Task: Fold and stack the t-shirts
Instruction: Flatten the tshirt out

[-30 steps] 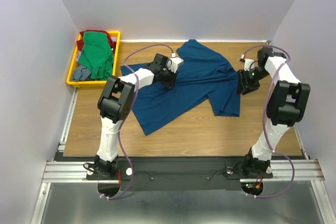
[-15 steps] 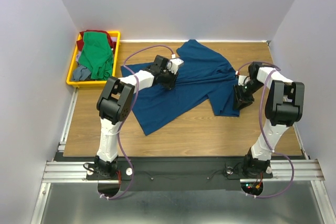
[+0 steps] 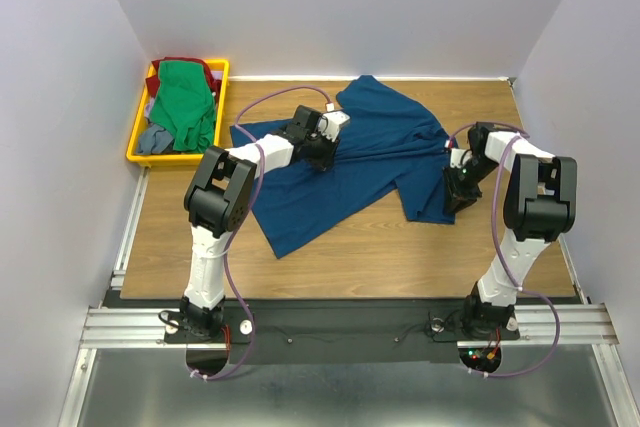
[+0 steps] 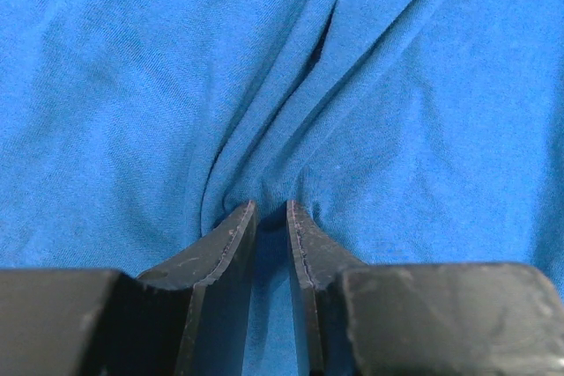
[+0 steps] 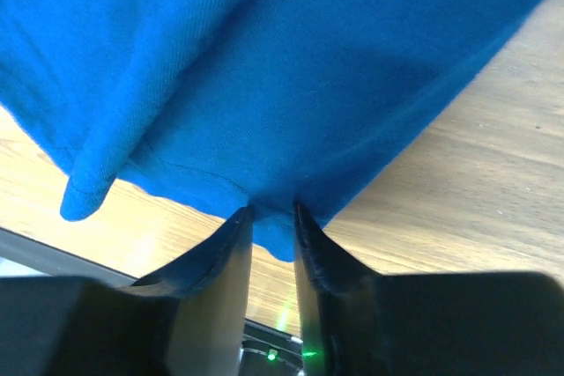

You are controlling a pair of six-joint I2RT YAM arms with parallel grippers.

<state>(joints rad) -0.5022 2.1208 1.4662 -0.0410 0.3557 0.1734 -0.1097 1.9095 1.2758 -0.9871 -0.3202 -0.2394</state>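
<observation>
Both my end effectors are gripping the blue t-shirt point(image 3: 370, 152), which is lying spread and rumpled across the worktop point(image 3: 330, 247). My left end effector point(image 4: 270, 209) is pinching a bunched fold near the shirt's middle, jaws narrow. My right end effector point(image 5: 271, 210) is clamping the shirt's right edge, jaws narrow. The green t-shirt point(image 3: 185, 107) is sitting piled in the yellow tray point(image 3: 135, 142), far left.

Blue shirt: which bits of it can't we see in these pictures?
- Top view: the left gripper and its arm cover the blue shirt where it is pinched.
- Left wrist view: cloth fills the picture, so every shirt edge is cut off.
- Right wrist view: the hem pinched in the right gripper is hidden by its fingers.
- Underside: faces down in every view.
</observation>
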